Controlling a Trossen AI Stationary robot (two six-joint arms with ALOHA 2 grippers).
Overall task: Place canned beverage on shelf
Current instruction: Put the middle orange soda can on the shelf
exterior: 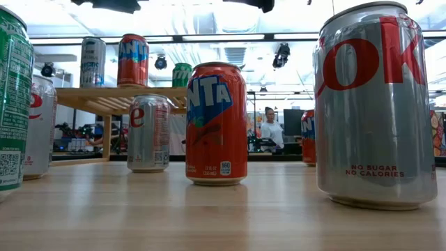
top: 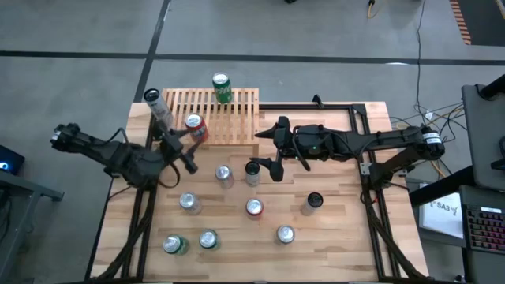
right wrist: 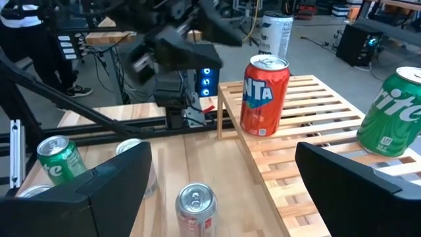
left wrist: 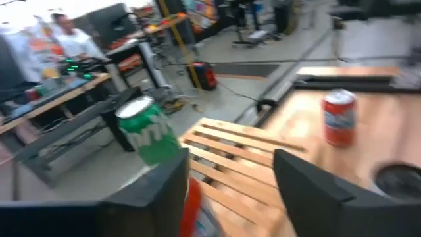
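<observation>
The shelf carries three cans; left claw, fingers apart, beside it; right claw spread.

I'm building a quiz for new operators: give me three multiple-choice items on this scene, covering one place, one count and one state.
1. Where does the orange can near the left claw stand?
A. on the shelf
B. on the bare table
C. in the right claw

2. How many cans stand on the shelf?
A. one
B. three
C. five

3. How is the right claw?
A. shut on a can
B. open, empty
C. shut, empty

Answers:
1 A: the right wrist view shows it upright on the slats.
2 B: orange, green can and silver can.
3 B: its fingers stand wide apart over the table, nothing between them.
</observation>
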